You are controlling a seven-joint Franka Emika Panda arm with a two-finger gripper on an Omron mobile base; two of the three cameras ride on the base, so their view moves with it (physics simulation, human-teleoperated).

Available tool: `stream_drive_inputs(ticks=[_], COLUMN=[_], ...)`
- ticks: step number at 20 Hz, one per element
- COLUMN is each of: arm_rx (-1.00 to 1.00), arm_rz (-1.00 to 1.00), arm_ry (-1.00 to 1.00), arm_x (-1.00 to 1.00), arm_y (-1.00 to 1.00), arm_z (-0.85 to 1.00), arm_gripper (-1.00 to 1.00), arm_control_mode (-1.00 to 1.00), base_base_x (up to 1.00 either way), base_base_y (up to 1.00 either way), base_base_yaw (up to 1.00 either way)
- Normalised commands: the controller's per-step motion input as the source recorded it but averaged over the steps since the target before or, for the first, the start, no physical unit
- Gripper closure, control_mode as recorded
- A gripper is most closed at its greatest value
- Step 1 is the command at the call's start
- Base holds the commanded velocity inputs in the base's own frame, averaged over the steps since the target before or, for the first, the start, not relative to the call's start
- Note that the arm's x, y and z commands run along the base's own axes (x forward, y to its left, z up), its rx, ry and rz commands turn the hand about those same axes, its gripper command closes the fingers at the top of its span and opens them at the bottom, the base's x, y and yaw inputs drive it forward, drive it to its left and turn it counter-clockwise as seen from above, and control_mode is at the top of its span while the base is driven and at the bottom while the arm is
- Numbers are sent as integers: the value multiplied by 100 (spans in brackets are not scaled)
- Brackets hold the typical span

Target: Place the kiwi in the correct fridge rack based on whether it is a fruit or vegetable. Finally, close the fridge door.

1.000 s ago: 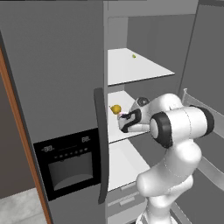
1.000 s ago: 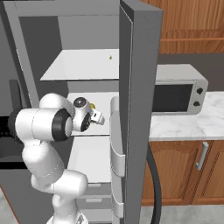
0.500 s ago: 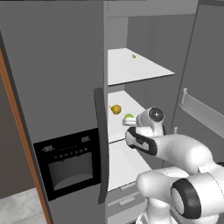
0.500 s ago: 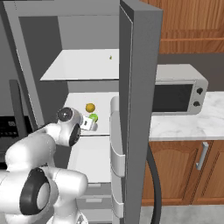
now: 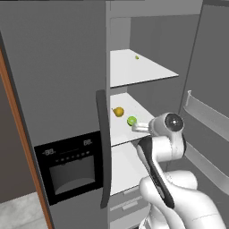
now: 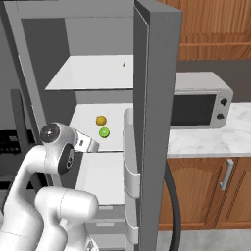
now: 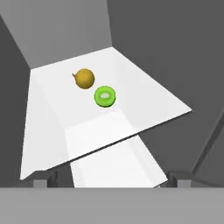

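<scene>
The kiwi (image 5: 131,120) (image 6: 104,132) (image 7: 105,96) lies on the middle fridge rack (image 5: 117,130) (image 6: 84,123) (image 7: 144,101), cut face up, close beside a yellow-orange fruit (image 5: 118,111) (image 6: 101,120) (image 7: 84,78). My gripper (image 5: 139,128) (image 6: 89,143) (image 7: 109,180) is open and holds nothing. It hangs just off the rack's front edge, a short way from the kiwi, and points at it. The fridge door (image 6: 154,122) (image 5: 210,94) stands wide open on the right, with pale bins on its inner side.
A tiny yellow-green item (image 5: 137,57) (image 6: 123,64) lies on the top rack. The lower rack (image 5: 120,165) (image 6: 105,176) sits under my hand. The closed door with the black dispenser panel (image 5: 67,161) is on the left. A microwave (image 6: 198,100) stands on the counter beyond the open door.
My hand has drawn back out of the middle rack towards the front, leaving the kiwi lying there beside the yellow-orange fruit. The arm has folded lower.
</scene>
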Motion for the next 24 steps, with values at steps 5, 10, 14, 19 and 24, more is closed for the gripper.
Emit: stream_drive_inputs(ticks=[5,10,14,19,24], arm_rx=[0,0,0,0,0], arm_rz=[-3,0,0,0,0], arm_ry=[-5,2,9,2,0], arm_x=[-100,-81,-74,-37,0], arm_y=[-1,0,0,0,0], arm_z=[0,3,8,0,0], arm_gripper=[-100,-100,-100,-100,-100], arm_control_mode=[-100,-100,-100,100,100], base_base_x=[0,0,0,-60,-100], base_base_y=[0,0,0,0,0], base_base_yaw=[0,0,0,-1,-3])
